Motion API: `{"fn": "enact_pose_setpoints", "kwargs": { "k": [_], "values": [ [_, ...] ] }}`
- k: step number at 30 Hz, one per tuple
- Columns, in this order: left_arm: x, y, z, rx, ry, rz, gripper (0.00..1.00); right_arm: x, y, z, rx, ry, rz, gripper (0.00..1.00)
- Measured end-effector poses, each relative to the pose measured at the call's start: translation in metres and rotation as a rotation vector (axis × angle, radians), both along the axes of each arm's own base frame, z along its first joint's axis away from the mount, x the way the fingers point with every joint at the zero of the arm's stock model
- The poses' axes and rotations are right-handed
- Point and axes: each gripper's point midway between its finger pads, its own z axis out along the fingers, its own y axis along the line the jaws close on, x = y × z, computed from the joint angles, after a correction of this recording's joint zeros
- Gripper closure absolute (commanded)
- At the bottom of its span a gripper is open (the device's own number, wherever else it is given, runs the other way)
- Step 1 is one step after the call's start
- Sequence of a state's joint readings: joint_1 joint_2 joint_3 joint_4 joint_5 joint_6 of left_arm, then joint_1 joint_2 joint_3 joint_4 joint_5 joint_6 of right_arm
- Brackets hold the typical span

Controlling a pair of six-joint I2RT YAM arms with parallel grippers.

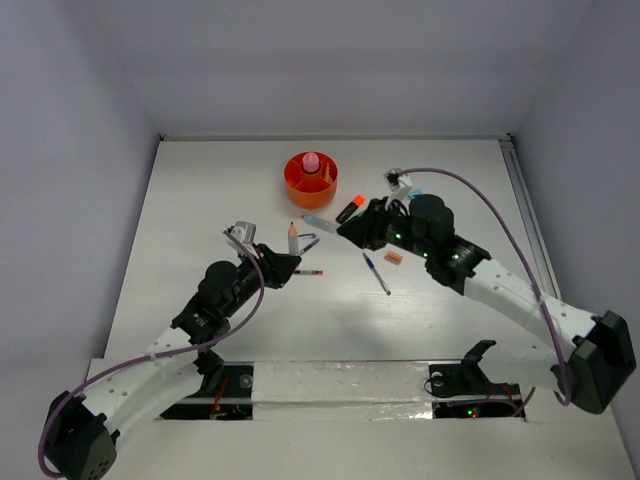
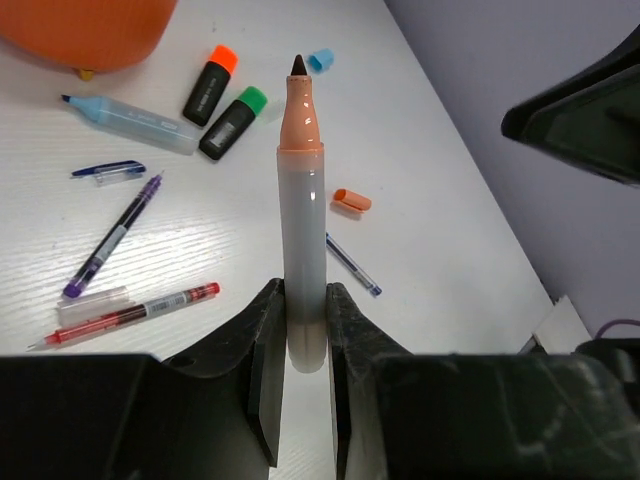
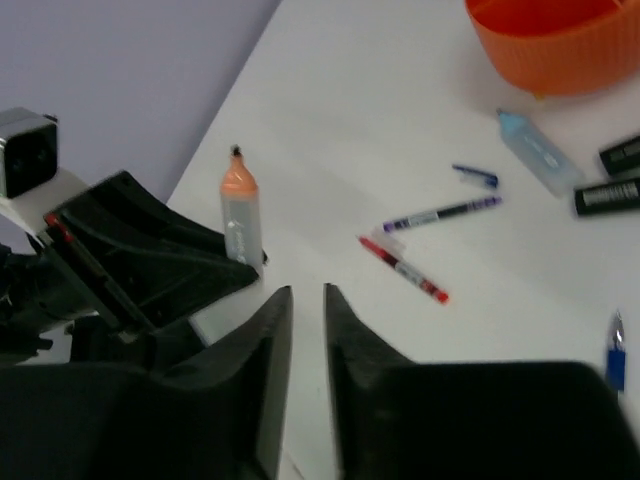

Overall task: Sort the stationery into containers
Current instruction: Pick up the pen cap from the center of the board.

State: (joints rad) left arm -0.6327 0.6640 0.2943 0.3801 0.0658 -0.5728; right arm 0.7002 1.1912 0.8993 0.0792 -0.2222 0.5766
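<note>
Pens [image 1: 377,272] before cup [image 1: 310,180]

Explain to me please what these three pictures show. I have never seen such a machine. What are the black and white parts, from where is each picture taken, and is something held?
The machine is two robot arms fixed to a white table. The top picture looks down from above; the other two come from small cameras on each arm's wrist, so the dark shapes at their bottom are that arm's own fingers.

The left gripper is shut on a grey marker with a peach tip, uncapped and pointing forward. Its small peach cap lies on the table. The right gripper holds nothing; its fingers stand slightly apart.

On the table lie two black highlighters, one with an orange cap and one with a green cap, a light-blue marker, and several thin pens. The orange cup at the back already holds a pink piece.
</note>
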Motion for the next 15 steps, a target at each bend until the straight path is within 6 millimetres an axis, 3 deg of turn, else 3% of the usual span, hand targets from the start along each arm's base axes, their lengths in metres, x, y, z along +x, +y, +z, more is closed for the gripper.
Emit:
{"fn": "enact_pose_setpoints", "kwargs": {
  "k": [2, 4, 6, 7, 8, 9, 11, 15],
  "values": [
    [-0.003, -0.004, 0.003, -0.007, -0.010, -0.031, 1.00, 0.000, -0.026, -0.014, -0.037, 0.027, -0.065, 0.88],
    [-0.005, -0.008, 0.009, -0.020, -0.033, -0.057, 1.00, 0.003, -0.052, -0.040, -0.097, 0.084, -0.139, 0.89],
    [-0.006, -0.011, 0.013, -0.030, -0.052, -0.075, 1.00, 0.006, -0.077, -0.074, -0.176, 0.173, -0.219, 0.75],
    [-0.007, -0.012, 0.015, -0.033, -0.059, -0.083, 1.00, 0.004, -0.089, -0.093, -0.214, 0.225, -0.255, 0.66],
    [-0.008, -0.013, 0.017, -0.038, -0.068, -0.092, 1.00, 0.001, -0.096, -0.107, -0.241, 0.267, -0.272, 0.50],
    [-0.008, -0.015, 0.018, -0.043, -0.073, -0.100, 1.00, -0.005, -0.101, -0.121, -0.264, 0.310, -0.283, 0.43],
    [-0.010, -0.017, 0.017, -0.045, -0.080, -0.115, 1.00, -0.015, -0.107, -0.145, -0.299, 0.382, -0.296, 0.30],
    [-0.013, -0.018, 0.012, -0.034, -0.080, -0.128, 1.00, -0.023, -0.115, -0.182, -0.319, 0.500, -0.326, 0.17]
  ]
}}
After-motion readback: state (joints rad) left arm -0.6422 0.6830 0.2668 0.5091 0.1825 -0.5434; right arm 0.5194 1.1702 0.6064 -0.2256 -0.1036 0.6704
